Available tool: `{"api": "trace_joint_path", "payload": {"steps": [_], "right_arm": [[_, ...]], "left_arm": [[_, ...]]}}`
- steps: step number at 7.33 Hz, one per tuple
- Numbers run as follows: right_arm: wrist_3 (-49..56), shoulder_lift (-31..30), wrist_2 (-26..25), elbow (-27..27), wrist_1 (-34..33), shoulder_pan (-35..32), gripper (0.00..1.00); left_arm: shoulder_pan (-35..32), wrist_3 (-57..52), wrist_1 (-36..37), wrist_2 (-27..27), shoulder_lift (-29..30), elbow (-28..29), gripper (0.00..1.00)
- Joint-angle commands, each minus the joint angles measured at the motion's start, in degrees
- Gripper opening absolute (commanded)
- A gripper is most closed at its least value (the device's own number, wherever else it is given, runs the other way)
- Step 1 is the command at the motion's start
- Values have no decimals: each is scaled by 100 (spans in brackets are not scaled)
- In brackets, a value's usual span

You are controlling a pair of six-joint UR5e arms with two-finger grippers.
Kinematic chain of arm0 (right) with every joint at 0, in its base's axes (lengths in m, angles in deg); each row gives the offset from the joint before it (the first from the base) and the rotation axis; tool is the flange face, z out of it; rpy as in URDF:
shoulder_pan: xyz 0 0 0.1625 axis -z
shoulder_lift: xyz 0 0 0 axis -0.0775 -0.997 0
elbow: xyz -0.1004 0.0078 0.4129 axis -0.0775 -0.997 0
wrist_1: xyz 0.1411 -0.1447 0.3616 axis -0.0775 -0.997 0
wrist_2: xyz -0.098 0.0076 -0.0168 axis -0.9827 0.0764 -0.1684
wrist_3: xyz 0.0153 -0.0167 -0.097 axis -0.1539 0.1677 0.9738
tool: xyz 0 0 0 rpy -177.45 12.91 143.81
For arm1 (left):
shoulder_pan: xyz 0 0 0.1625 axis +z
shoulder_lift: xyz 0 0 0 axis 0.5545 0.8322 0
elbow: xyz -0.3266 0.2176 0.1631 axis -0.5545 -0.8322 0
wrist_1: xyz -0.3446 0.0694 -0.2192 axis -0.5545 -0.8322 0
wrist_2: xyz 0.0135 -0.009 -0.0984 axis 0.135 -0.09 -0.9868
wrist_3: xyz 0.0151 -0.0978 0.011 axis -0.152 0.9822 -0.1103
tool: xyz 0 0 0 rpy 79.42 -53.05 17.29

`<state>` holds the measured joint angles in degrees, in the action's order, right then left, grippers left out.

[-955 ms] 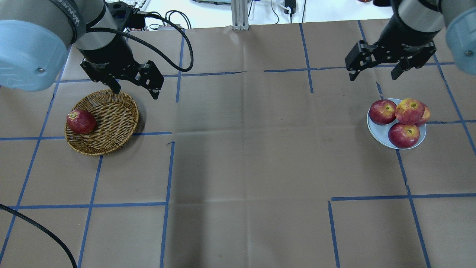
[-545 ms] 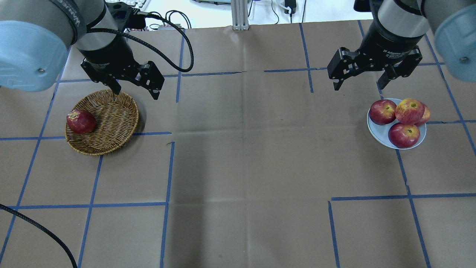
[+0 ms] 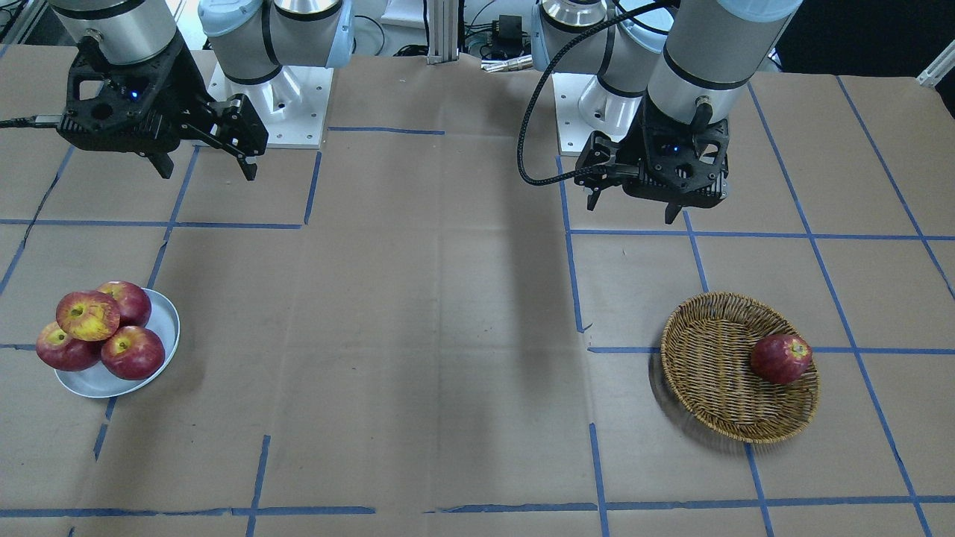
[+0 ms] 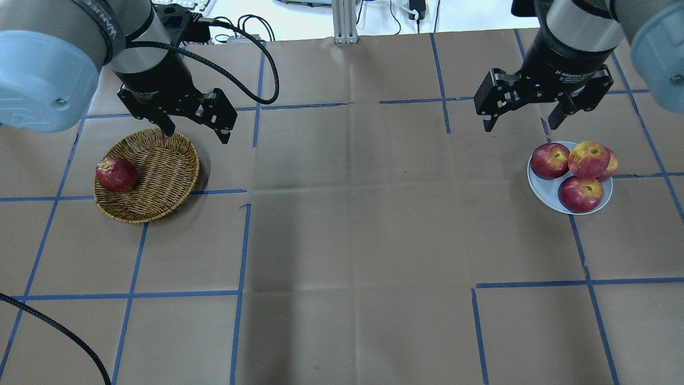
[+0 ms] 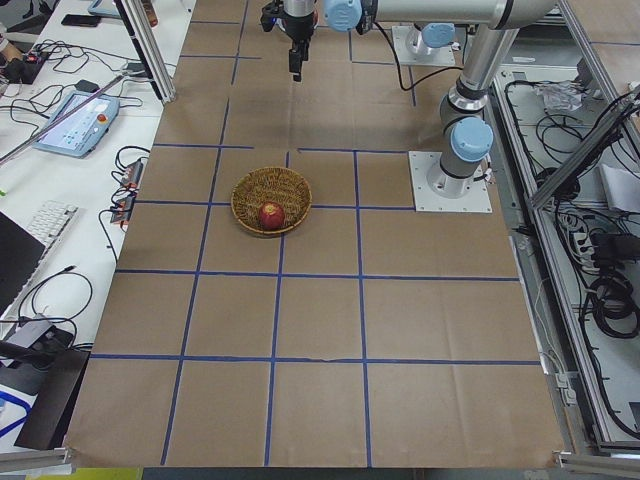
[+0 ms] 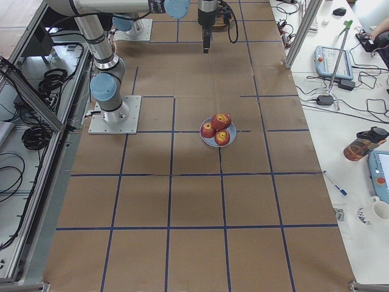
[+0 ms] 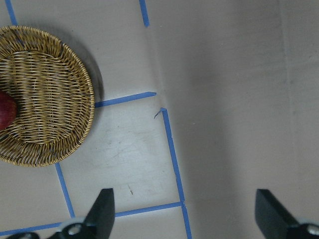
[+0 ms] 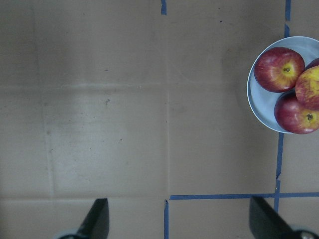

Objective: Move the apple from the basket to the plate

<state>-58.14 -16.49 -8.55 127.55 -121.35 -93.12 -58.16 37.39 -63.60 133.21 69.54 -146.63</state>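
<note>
The yellow-streaked apple (image 4: 588, 159) lies on top of three dark red apples on the pale plate (image 4: 541, 190), also in the front view (image 3: 77, 315) and the right wrist view (image 8: 310, 85). The wicker basket (image 4: 165, 171) holds one dark red apple (image 4: 116, 174). My left gripper (image 4: 196, 133) is open and empty, high above the table right of the basket. My right gripper (image 4: 520, 127) is open and empty, above the table beyond and left of the plate. In the front view the plate (image 3: 163, 322) is far left and the basket (image 3: 709, 373) right.
Brown paper with blue tape lines covers the table (image 4: 352, 214). A black cable (image 4: 267, 69) loops from my left wrist. The two robot bases (image 3: 298, 112) stand at the table's back edge. A desk with gear runs along the table side opposite the robot bases.
My right gripper has moved left and slightly down in the overhead view, staying open. My left gripper, the apples, the basket and the plate have not moved.
</note>
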Motion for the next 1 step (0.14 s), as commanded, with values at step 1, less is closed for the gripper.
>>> {"api": "trace_joint_path", "payload": {"steps": [1], "right_arm": [[3,-11,6,-1,2,0,100]], "left_arm": [[8,-6,0,-1,1,0,100]]}}
